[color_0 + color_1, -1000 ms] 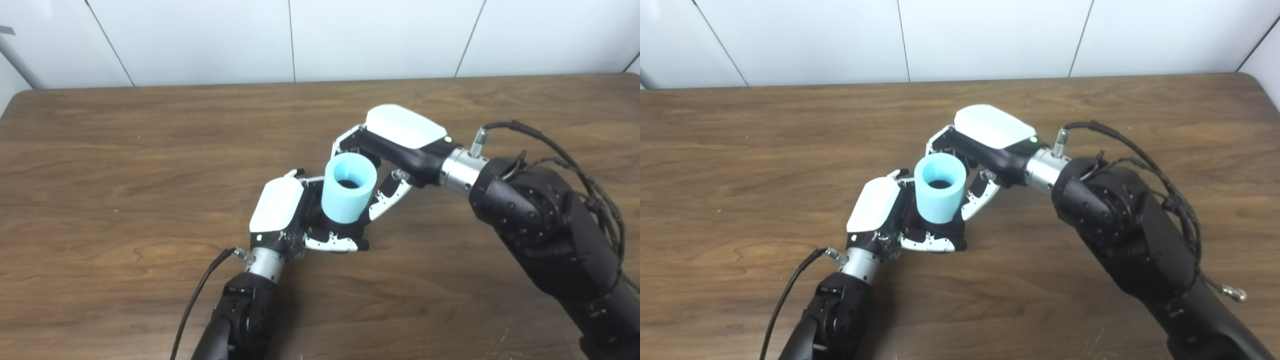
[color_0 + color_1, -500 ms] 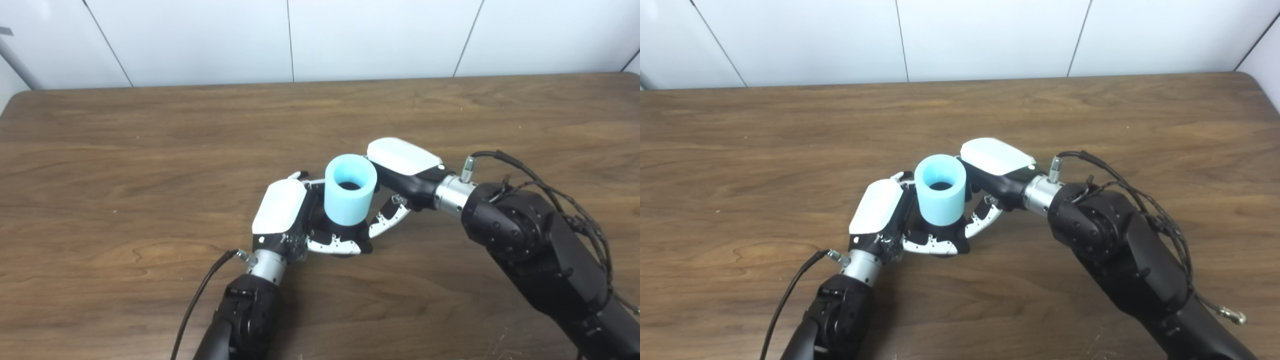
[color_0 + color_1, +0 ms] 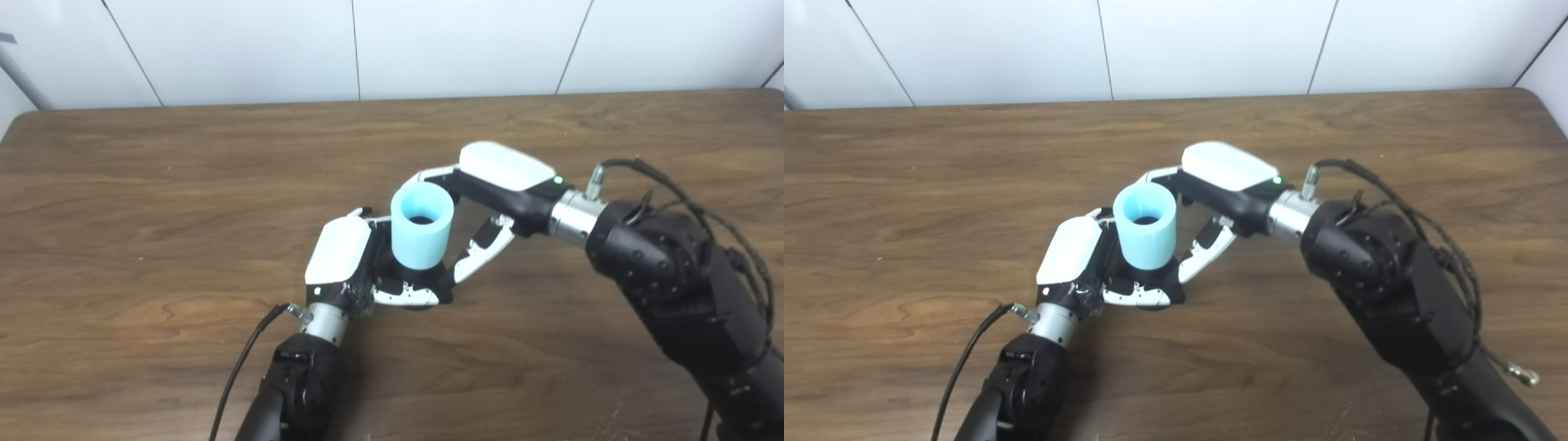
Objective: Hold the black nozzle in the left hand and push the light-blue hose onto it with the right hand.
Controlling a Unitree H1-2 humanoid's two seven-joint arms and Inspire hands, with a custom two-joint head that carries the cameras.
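Note:
A light-blue hose (image 3: 421, 229), a short wide tube, stands upright in the middle of the table with its open end up. Its lower end sits over the black nozzle (image 3: 411, 274), of which only a dark base shows. My left hand (image 3: 343, 257) is shut on that nozzle base, fingers curled under the hose. My right hand (image 3: 496, 184) hovers to the right of the hose. Its fingers (image 3: 432, 176) reach straight past the far rim and its thumb (image 3: 481, 254) hangs apart from the hose wall, so the hand looks open.
The brown wooden table (image 3: 153, 184) spreads on all sides, with a white panelled wall behind its far edge. A black cable (image 3: 245, 361) trails from my left wrist, and looped cables (image 3: 704, 208) ride on my right forearm.
My right hand pressed down on the hose half a second ago, then rose and drew back to the right with its fingers spread. The hose leans slightly more to the left. My left hand held still.

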